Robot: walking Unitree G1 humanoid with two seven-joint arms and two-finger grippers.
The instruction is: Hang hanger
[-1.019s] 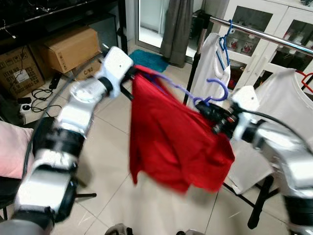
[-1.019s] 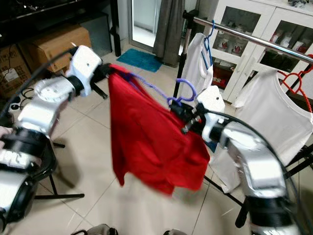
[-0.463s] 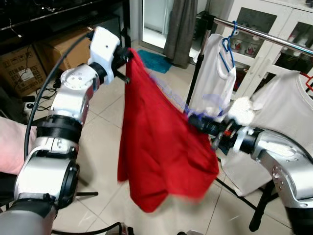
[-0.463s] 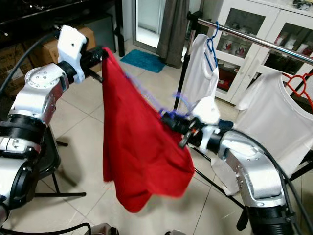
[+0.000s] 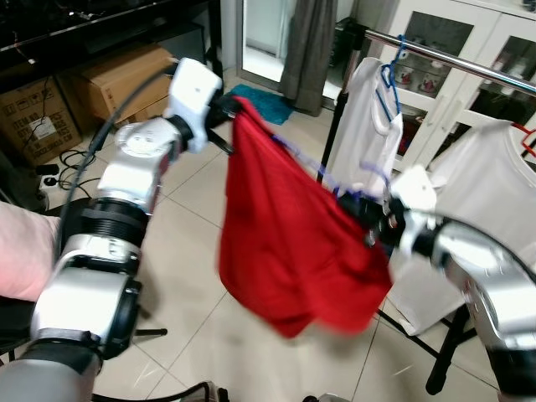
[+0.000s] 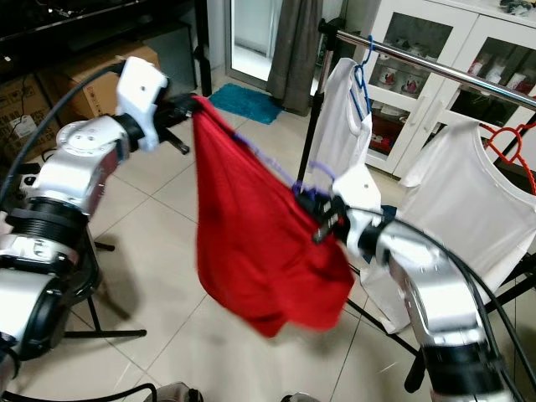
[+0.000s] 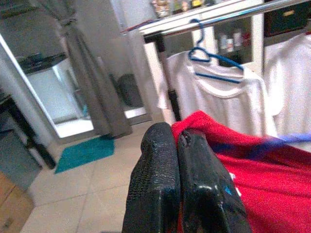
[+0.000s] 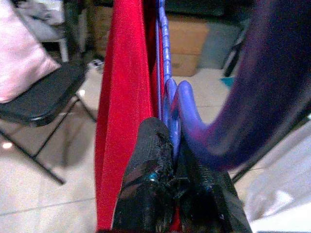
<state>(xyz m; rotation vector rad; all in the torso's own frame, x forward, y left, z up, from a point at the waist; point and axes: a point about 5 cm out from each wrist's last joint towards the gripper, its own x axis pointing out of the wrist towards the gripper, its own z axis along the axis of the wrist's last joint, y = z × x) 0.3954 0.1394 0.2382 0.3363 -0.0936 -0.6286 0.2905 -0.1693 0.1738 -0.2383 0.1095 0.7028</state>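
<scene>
- Pale tiled floor [image 5: 188, 209] runs back to a glass door, with a metal clothes rail [image 6: 435, 63] standing before white cabinets [image 6: 465, 50] on the robot's right.
- Left hand [image 7: 177, 141], raised high at the robot's left front, has its two black fingers pressed together on one shoulder corner of the red shirt [image 5: 293, 243].
- Right hand [image 8: 170, 150], held lower and nearer the rail, has its fingers closed on the neck of the purple hanger [image 6: 285, 172], just below the hook.
- Between the two hands the purple hanger slopes down from left hand to right hand, and the red shirt hangs from it in loose folds above the floor.
- Purple hook rises just above the right hand, close to the rail's upright post but apart from the bar; it looks short of the bar, though blur makes this hard to judge.
- On the rail hangs a white shirt [image 6: 339, 105] on a blue hanger [image 6: 362, 71], and farther along a second white shirt [image 6: 465, 193] on a red hanger [image 6: 511, 138].
- Behind the left arm lie cardboard boxes [image 5: 121, 84] and cables, and a teal mat [image 6: 247, 102] lies by the grey curtain [image 6: 293, 46].
- A black folding chair [image 8: 41, 99] with a pink cushion [image 8: 22, 53] stands at the robot's left.
</scene>
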